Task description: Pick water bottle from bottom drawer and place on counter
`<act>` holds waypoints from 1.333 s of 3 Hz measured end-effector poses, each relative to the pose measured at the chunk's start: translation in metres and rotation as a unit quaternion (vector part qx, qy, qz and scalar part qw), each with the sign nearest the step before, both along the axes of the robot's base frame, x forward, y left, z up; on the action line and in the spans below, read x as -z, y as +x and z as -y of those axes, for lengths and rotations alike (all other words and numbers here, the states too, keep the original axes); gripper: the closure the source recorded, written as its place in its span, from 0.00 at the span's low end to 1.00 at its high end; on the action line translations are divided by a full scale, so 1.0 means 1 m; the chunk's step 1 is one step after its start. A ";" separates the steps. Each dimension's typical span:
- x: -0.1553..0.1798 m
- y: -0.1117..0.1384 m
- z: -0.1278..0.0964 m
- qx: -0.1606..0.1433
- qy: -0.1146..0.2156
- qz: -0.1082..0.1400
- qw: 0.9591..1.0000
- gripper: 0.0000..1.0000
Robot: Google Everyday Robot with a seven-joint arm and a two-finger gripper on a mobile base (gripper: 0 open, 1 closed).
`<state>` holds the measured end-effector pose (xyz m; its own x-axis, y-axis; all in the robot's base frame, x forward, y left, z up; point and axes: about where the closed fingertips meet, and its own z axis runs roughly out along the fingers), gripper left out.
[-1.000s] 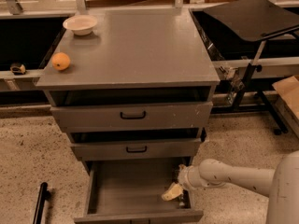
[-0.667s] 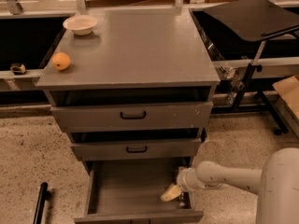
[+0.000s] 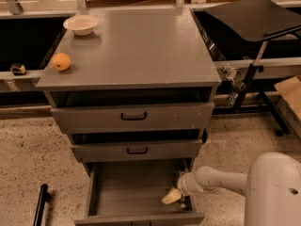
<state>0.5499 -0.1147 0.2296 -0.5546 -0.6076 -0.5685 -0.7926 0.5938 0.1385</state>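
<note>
The bottom drawer (image 3: 131, 192) is pulled out and shows its plain grey inside. My gripper (image 3: 170, 197) is down inside it near the front right corner, with its pale tip low over the drawer floor. A small glinting shape (image 3: 181, 176) by the drawer's right wall, just behind my wrist, may be the water bottle, but it is mostly hidden by the arm. The counter (image 3: 136, 46) is the flat grey top of the cabinet.
A white bowl (image 3: 81, 24) and an orange fruit (image 3: 61, 61) sit on the counter's left side. The two upper drawers stand slightly open. A black tilted tray on a stand (image 3: 256, 18) is at the right. A black bar (image 3: 41, 204) lies on the floor at the left.
The gripper has moved clearly down in the drawer, edging slightly left. More of the white arm body shows at the lower right.
</note>
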 end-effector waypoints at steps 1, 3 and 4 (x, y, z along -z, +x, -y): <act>0.023 0.000 -0.010 -0.013 0.008 -0.019 1.000 0.03; 0.061 0.004 -0.008 0.020 -0.034 -0.046 0.998 0.02; 0.070 0.008 0.002 0.042 -0.041 -0.054 0.997 0.02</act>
